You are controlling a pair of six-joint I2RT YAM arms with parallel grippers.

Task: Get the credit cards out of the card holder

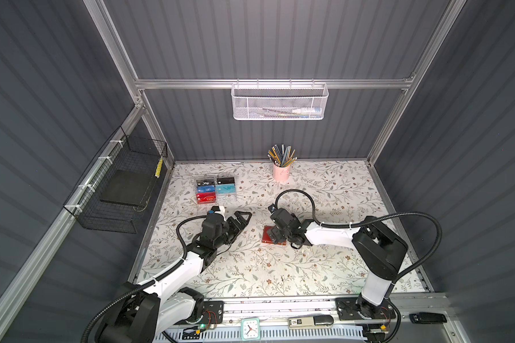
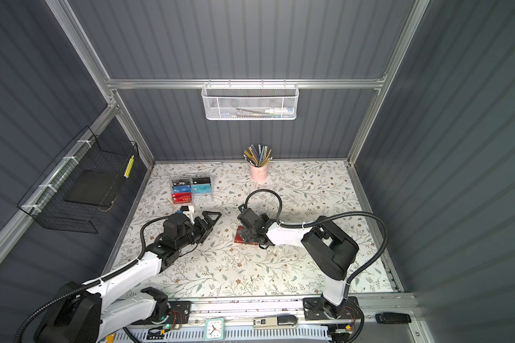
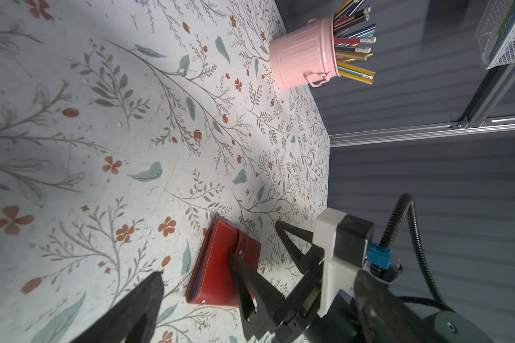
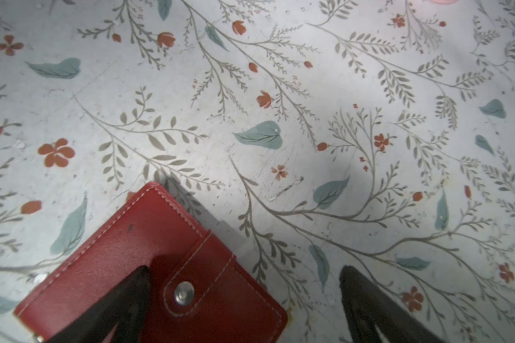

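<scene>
The card holder (image 1: 267, 236) (image 2: 240, 236) is a red stitched wallet lying flat on the floral table, its snap tab (image 4: 184, 291) fastened. The credit cards are hidden inside it. My right gripper (image 4: 244, 268) (image 3: 253, 240) hangs open just above the holder. One finger (image 4: 131, 297) is over the red cover beside the snap, and its other finger (image 4: 369, 306) is over bare table past the holder's edge. It holds nothing. Left of the holder in both top views, my left gripper (image 1: 242, 218) (image 2: 211, 216) is open and empty, with both fingers (image 3: 143, 303) showing in the left wrist view.
A clear compartmented box (image 1: 216, 190) with coloured VIP cards stands at the back left. A pink cup of pencils (image 1: 281, 173) (image 3: 304, 62) stands at the back middle. A black wire basket (image 1: 122, 190) hangs on the left wall and a white mesh basket (image 1: 280, 102) on the back rail.
</scene>
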